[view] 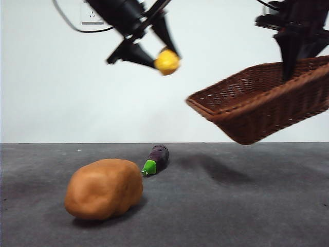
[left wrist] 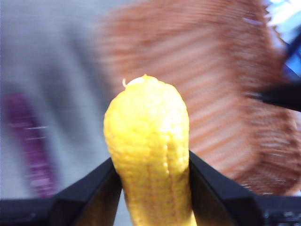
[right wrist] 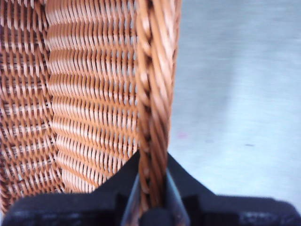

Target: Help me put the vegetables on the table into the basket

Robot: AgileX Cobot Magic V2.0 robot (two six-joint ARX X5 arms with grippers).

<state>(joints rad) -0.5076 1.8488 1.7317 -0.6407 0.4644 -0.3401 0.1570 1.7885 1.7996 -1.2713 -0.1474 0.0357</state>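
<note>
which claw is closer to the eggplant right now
Left. The left claw, shut on the corn, hangs in the air almost straight above the eggplant. The right claw grips the raised basket's rim, high and farther off to the side.

Plain lab-style test bench, bare white wall [view: 61,92], wall socket [view: 91,13], dark grey table [view: 231,206]
</note>
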